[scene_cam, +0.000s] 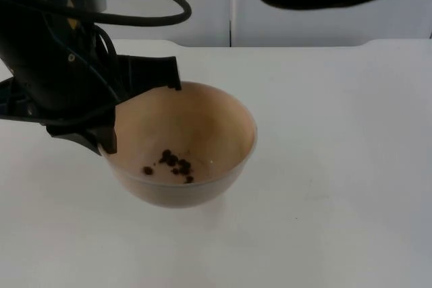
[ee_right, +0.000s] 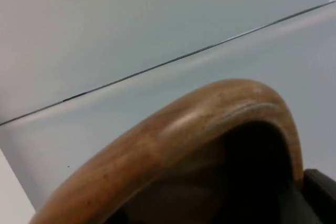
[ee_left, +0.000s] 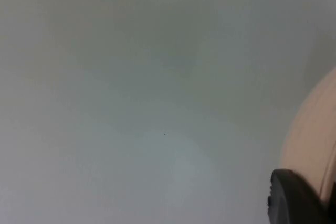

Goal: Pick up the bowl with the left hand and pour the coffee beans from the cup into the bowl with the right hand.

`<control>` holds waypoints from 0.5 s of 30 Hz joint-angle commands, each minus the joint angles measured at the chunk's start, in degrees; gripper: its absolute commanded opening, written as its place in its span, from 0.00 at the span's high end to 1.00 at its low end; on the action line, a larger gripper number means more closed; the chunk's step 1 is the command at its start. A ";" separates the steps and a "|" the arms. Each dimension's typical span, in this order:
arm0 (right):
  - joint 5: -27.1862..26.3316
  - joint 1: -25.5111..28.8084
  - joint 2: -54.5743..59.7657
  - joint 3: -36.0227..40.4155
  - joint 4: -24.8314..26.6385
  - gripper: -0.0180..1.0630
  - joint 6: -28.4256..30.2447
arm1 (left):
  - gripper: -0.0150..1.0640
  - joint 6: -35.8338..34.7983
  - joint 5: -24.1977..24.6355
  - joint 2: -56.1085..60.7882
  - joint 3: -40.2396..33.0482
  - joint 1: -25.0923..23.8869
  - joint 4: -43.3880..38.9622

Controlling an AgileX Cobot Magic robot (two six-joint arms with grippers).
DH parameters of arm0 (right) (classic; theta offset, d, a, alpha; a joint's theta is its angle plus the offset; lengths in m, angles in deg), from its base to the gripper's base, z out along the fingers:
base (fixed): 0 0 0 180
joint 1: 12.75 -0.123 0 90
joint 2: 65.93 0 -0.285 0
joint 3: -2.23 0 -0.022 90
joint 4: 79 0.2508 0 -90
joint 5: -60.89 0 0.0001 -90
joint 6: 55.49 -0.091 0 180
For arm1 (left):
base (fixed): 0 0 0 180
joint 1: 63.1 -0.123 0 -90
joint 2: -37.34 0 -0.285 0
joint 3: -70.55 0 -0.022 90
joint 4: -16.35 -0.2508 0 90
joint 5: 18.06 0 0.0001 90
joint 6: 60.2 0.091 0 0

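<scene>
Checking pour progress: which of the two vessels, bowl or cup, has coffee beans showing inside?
The pale bowl, gripped at its rim by the left pincer: dark beans lie at its bottom. The wooden cup at the right pincer shows none.

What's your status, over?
Left gripper shut on bowl rim. Coffee beans in bowl. Right gripper holding wooden cup near the partition wall. Nothing in the way.

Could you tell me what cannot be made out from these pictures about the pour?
- Right gripper: cut off by the top view's upper edge.
- Cup: its wooden rim crowds the right wrist view; whether beans remain inside is hidden in shadow.
- Bowl: its left rim is covered by the left gripper.
- Coffee beans: too small to count.
</scene>
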 commanded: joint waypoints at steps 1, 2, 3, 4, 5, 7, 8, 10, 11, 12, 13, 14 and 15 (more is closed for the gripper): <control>0.51 0.35 -0.56 0.15 -0.05 0.98 -1.48 | 0.99 -0.55 -0.06 0.57 -0.20 0.27 0.71; 0.51 0.35 -0.56 0.15 0.62 0.98 -1.76 | 0.99 -0.55 -0.06 0.57 -0.20 0.27 0.71; 0.51 0.35 -0.56 0.15 0.62 0.98 -1.76 | 0.99 -0.55 -0.06 0.57 -0.20 0.27 0.71; 0.40 0.35 -0.56 0.15 1.64 0.98 -2.11 | 0.99 -0.55 -0.06 0.57 -0.20 0.27 0.71; 0.40 0.35 -0.56 0.15 2.53 0.98 -2.35 | 0.99 -0.55 -0.06 0.57 -0.20 0.27 0.71; 0.40 0.35 -0.56 0.15 4.94 0.98 -2.35 | 0.99 -0.55 -0.06 0.57 -0.20 0.27 0.71; 0.40 0.35 -0.56 0.15 4.94 0.98 -2.35 | 0.99 -0.55 -0.06 0.57 -0.20 0.27 0.71; 0.40 0.35 -0.56 0.15 6.88 0.98 -2.89 | 0.99 -0.55 -0.06 0.57 -0.20 0.27 0.71; 0.40 0.35 -0.56 0.15 7.76 0.98 -3.04 | 0.99 -0.55 -0.06 0.57 -0.20 0.27 0.71; 0.40 0.35 -0.56 0.15 7.76 0.98 -3.04 | 0.99 -0.55 -0.06 0.57 -0.20 0.27 0.71; 0.40 0.35 -0.56 0.15 8.83 0.98 -3.42 | 0.99 -0.55 -0.06 0.57 -0.20 0.27 0.71; 0.40 0.35 -0.56 0.15 9.50 0.98 -3.43 | 0.99 -0.55 -0.06 0.57 -0.20 0.27 0.71; 0.40 0.35 -0.56 0.15 10.43 0.98 -3.43 | 0.99 -0.55 -0.06 0.57 -0.20 0.27 0.71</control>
